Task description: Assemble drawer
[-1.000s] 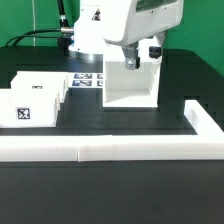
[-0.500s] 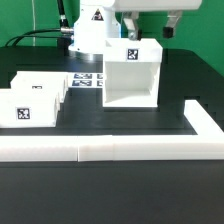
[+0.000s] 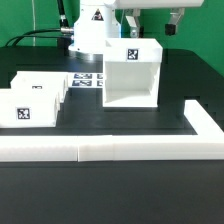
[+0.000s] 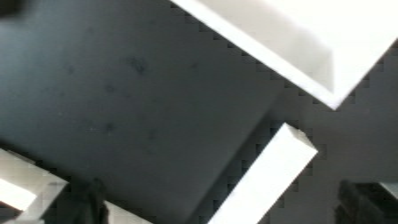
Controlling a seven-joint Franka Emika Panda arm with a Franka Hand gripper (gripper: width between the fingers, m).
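Aloft, end effector point(image 3: 152, 25) spread wide, empty.

Smooth matt white plastic casing point(image 3: 132, 85); same plastic trays point(image 3: 40, 105); matt black tabletop point(image 3: 120, 190)

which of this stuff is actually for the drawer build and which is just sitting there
For the job:
- tall casing, upright, open front
- nearer tray
- tray behind it

Just lying about:
- marker board, flat between the trays and the casing
- white border rail across the tabletop
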